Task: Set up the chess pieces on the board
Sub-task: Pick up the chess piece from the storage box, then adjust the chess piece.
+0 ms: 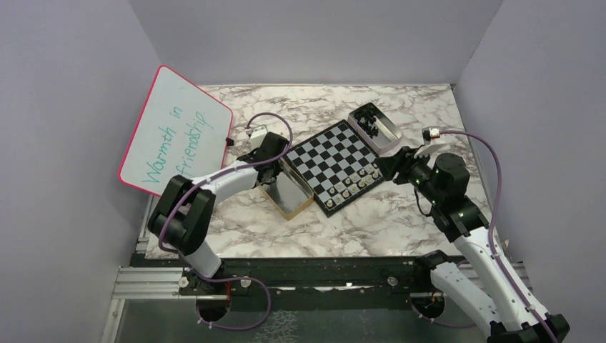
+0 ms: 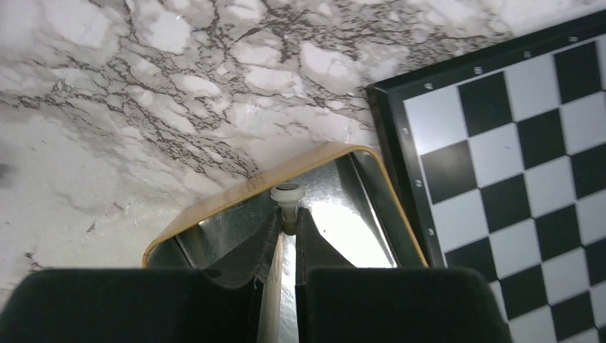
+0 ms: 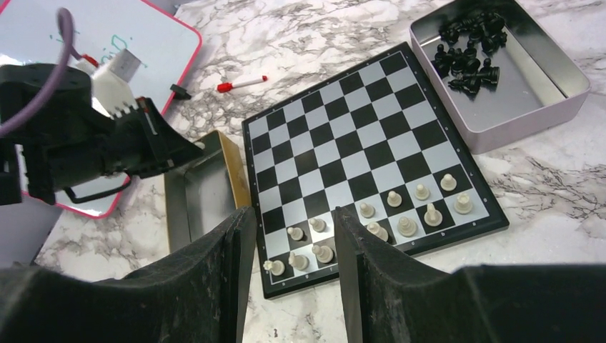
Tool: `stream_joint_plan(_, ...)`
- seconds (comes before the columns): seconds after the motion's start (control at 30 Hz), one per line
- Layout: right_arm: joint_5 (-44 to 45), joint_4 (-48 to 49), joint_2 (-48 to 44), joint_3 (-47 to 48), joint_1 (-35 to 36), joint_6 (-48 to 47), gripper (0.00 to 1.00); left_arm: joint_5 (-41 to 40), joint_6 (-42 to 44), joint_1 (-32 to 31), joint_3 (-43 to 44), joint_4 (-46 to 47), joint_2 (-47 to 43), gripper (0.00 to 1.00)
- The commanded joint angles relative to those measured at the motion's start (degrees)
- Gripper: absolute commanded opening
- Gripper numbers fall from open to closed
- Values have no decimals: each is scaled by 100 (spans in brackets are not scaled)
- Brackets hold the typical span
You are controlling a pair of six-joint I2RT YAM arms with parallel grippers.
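Observation:
The chequered board [image 1: 334,158] lies mid-table; it also shows in the right wrist view [image 3: 357,136]. Several pale chess pieces [image 3: 400,214] stand on its two near rows [image 1: 355,184]. My left gripper [image 2: 288,223] is shut on a pale chess piece [image 2: 288,196], held base-forward over the gold-rimmed tin [image 2: 214,204] left of the board [image 2: 514,164]. In the top view the left gripper [image 1: 269,168] hovers at that tin [image 1: 291,194]. My right gripper [image 3: 289,218] is open and empty, above the board's near edge [image 1: 395,163]. Black pieces [image 3: 468,46] lie in a second tin.
The silver tin [image 3: 504,121] holding the black pieces sits at the board's far right corner [image 1: 389,128]. A pink-framed whiteboard [image 1: 175,132] leans at the left wall. A red-capped marker [image 3: 243,84] lies between whiteboard and board. The left arm [image 3: 93,143] reaches over the gold tin [image 3: 204,186].

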Motion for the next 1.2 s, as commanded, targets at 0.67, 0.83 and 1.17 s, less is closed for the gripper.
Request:
stream_joint_plan(0.67, -3553, 1878, 248, -857, -11, -3260, 48, 4587, 2013, -26, 495, -816, -1962, 1)
stream_joint_plan(0.83, -4050, 2158, 503, -936, 26, -3878, 48, 5556, 2054, -26, 694, -904, -1899, 0)
stream_joint_plan(1.17, -4128, 2114, 1020, -748, 493, -5270, 48, 6769, 2056, -35, 652, -976, -1943, 0)
